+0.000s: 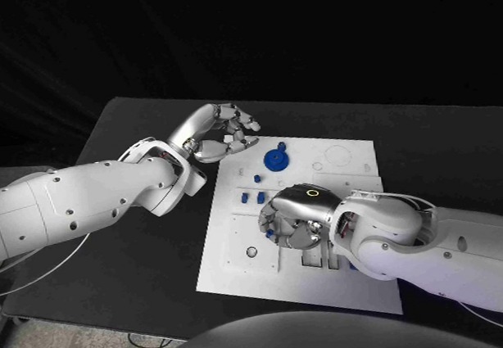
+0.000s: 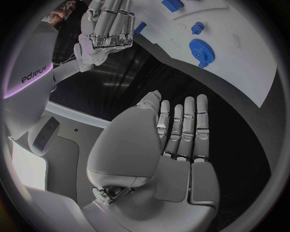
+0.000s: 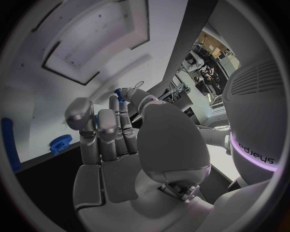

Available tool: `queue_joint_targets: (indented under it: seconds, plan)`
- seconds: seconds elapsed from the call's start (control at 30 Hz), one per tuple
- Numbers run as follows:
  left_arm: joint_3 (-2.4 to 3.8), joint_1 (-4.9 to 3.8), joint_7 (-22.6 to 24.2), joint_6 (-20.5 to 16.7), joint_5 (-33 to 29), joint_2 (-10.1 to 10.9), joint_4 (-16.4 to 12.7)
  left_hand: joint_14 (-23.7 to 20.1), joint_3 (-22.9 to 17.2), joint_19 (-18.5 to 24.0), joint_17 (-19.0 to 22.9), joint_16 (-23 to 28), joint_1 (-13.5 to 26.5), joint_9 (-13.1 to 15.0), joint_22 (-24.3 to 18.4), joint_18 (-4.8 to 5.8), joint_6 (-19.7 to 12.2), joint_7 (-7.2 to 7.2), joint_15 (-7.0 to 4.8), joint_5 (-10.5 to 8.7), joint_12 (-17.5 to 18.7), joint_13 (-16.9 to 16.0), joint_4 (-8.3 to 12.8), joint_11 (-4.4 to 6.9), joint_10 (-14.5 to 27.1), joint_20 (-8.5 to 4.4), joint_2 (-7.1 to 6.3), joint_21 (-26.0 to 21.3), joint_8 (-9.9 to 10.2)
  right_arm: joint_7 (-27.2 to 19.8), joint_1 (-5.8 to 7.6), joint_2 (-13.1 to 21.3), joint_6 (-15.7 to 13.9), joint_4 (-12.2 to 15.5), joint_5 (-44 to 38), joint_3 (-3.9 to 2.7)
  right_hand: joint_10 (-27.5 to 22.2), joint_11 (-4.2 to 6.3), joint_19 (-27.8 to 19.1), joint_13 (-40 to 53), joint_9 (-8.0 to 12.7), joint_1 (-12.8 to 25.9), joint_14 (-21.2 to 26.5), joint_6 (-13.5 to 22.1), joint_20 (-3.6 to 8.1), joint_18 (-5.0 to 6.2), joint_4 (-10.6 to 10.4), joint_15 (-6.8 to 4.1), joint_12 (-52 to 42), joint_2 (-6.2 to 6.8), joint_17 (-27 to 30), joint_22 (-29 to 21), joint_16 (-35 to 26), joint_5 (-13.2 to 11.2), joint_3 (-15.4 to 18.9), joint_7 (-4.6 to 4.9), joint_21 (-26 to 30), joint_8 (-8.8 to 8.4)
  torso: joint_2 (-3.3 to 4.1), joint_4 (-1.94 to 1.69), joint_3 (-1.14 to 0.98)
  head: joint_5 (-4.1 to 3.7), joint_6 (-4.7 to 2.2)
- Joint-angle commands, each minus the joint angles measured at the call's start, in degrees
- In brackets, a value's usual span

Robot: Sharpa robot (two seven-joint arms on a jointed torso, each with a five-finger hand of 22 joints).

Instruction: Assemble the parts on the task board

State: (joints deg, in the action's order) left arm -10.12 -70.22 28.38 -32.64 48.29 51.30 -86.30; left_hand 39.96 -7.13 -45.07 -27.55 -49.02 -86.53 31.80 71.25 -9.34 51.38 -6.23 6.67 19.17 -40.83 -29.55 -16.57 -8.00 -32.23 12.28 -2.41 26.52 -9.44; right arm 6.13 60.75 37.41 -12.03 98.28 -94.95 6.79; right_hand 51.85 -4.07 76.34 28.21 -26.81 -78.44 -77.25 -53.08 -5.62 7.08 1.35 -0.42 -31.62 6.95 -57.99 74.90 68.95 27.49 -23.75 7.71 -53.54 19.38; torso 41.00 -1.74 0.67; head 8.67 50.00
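Note:
The white task board (image 1: 235, 229) lies in the middle of the black table. A blue gear (image 1: 276, 159) stands near its far edge, with small blue parts (image 1: 253, 197) just in front of it. My right hand (image 1: 297, 219) is bent down over the board's middle. In the right wrist view it pinches a small blue part (image 3: 119, 94) between thumb and fingertip, well above the board (image 3: 91, 29). My left hand (image 1: 218, 133) hovers off the board's far left corner. Its fingers (image 2: 181, 125) are partly bent and hold nothing. The gear (image 2: 199, 48) lies ahead of them.
Recessed slots (image 3: 79, 53) and round holes (image 1: 338, 156) mark the board. Another blue piece (image 1: 352, 265) sits by my right forearm near the front edge. Bare black table (image 1: 129, 259) stretches to the left of the board.

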Motion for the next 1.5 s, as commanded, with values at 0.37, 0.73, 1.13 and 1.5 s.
queue_joint_targets:
  seconds: [0.37, 0.73, 1.13, 1.5]
  plan:
    - [0.01, 0.06, -0.27, 1.77, -0.29, -0.22, 0.01, -0.10, -0.15, 0.01, 0.07, 0.21, -0.25, -0.05, 0.07, -0.67, -0.10, 0.06, 0.13, 0.24, -0.28, 0.13, 0.15, -0.60, 0.04, 0.40, 0.50, -0.27, -0.24, -0.74, -0.30, -0.34, -0.46, -0.46, -1.41, 0.00, 0.58, 0.02, -0.70, -0.11, 0.24, -1.29, 0.57, -0.76, 0.05, 0.01, 0.71, 0.11, -0.25, -0.07, 0.44, 5.68, -0.56, -1.43, 0.04, 0.03, 0.67, -0.81, -0.03, 0.01, 0.03, 0.10, 0.00]
    - [0.00, 0.09, -0.91, 2.31, -0.29, -0.23, 0.07, 0.01, -0.19, -0.08, 0.09, 0.16, -0.33, -0.04, 0.12, -0.69, -0.05, 0.07, 0.11, 0.24, -0.30, 0.22, 0.17, -0.70, 0.03, 0.40, 0.60, -0.27, -0.31, -0.21, -0.33, 0.32, -0.03, 0.00, -2.51, 0.00, -14.23, -2.64, -7.04, 0.53, 5.27, 1.14, 7.65, 10.66, -1.56, 1.68, -2.59, 1.74, 1.17, 2.44, 8.28, 2.70, -5.97, -15.55, 5.25, -1.42, 12.67, -9.91, -0.02, -0.02, 0.02, 0.18, 0.00]
    - [-0.01, 0.13, -1.41, 2.57, -0.29, -0.08, 0.23, 0.09, -0.17, -0.14, 0.09, 0.12, -0.38, -0.03, 0.14, -0.71, -0.07, 0.05, 0.10, 0.22, -0.31, 0.26, 0.19, -0.76, 0.04, 0.40, 0.58, -0.25, -0.32, -0.02, 2.18, 6.37, -5.39, 4.68, -1.87, -0.61, -23.28, -3.31, -8.28, 1.78, 7.71, -6.13, 11.36, 8.35, -2.21, 2.21, -11.40, 2.19, -5.33, 2.33, 12.72, 2.25, -6.13, -14.88, 13.63, -1.03, 17.81, -9.61, -0.06, 0.12, 0.05, -0.24, 0.00]
    - [-0.03, 0.19, -1.61, 2.48, -0.29, -0.10, 0.29, 0.14, -0.17, -0.19, 0.09, 0.10, -0.42, -0.03, 0.17, -0.72, -0.08, 0.03, 0.09, 0.23, -0.31, 0.30, 0.20, -0.78, 0.05, 0.41, 0.58, -0.24, -0.33, 7.02, 8.91, 15.15, 2.95, 8.71, -0.39, -0.76, -21.02, -4.71, -3.13, -10.10, 11.26, -5.73, 5.94, 4.95, -3.50, 1.08, -18.22, 3.79, 4.58, 5.09, 9.41, 4.08, -1.88, -13.09, 16.45, 0.15, 11.30, -12.30, 0.00, 0.06, 0.03, -0.73, 0.00]
